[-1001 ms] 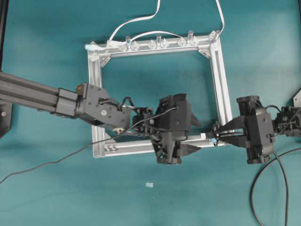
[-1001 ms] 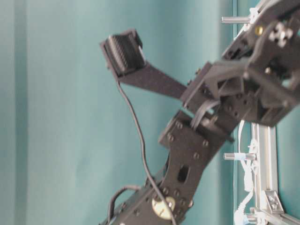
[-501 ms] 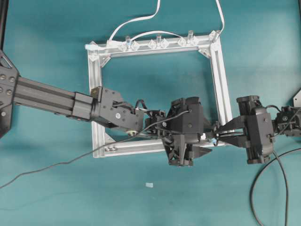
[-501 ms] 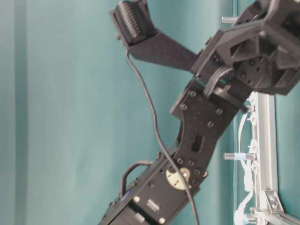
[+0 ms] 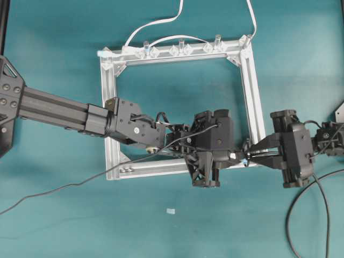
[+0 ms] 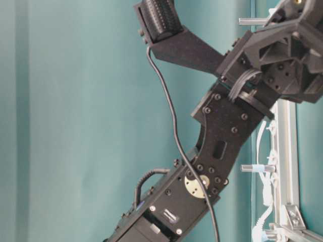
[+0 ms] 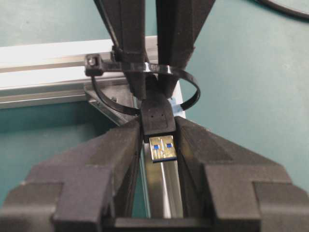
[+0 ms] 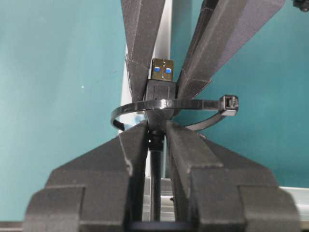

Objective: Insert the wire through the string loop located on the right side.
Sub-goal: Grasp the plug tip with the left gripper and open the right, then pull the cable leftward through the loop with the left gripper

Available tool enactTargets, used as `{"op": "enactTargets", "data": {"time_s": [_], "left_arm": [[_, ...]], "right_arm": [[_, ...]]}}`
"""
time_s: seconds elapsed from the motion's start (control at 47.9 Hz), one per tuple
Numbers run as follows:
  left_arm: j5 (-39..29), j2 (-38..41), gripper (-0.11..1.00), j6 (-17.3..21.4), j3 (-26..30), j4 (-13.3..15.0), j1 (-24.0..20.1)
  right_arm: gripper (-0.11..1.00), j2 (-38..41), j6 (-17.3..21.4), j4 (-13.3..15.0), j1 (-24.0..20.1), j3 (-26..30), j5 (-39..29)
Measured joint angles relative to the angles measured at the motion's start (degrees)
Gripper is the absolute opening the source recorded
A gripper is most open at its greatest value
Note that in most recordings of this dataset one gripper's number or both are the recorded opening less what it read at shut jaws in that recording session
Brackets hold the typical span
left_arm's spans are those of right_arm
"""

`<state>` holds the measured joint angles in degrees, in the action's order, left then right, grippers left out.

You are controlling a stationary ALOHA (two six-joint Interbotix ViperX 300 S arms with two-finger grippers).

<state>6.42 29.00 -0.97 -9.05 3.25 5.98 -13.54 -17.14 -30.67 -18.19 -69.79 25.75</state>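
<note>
1. Status: Over the last 1 s the left tool has advanced to the string loop and narrowed its fingers. It is now clenched on the plug housing of the wire.
2. The right tool is clamped on the wire just behind the string loop.
3. Position: the plug tip sits just past the string loop, and the loop band encircles the housing. You may judge the insertion as begun. The handover to the left tool looks ready.
4. Limits of view: from overhead, both tools crowd the string loop, so it is hard to make out. From the wrists you can tell where the string loop is fastened; the fingers do not cover its lock head.
</note>
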Motion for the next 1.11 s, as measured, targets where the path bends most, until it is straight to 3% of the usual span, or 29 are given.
{"op": "enactTargets", "data": {"time_s": [0.647,0.918,0.981,1.106], "left_arm": [[0.0,0.0,0.22,0.0,0.26,0.0,-0.09],[-0.26,-0.09,0.22,0.0,0.26,-0.09,1.23],[-0.26,-0.18,0.22,0.0,0.26,0.0,1.41],[-0.26,-0.18,0.22,-0.09,0.26,0.0,1.32]], "right_arm": [[0.18,-0.09,0.7,0.53,0.0,-1.32,1.32],[0.91,0.0,1.93,-0.09,0.18,-1.58,0.79],[0.99,0.0,2.46,-0.09,0.18,-1.76,0.7],[0.99,0.0,2.9,-0.09,0.18,-1.76,0.44]]}}
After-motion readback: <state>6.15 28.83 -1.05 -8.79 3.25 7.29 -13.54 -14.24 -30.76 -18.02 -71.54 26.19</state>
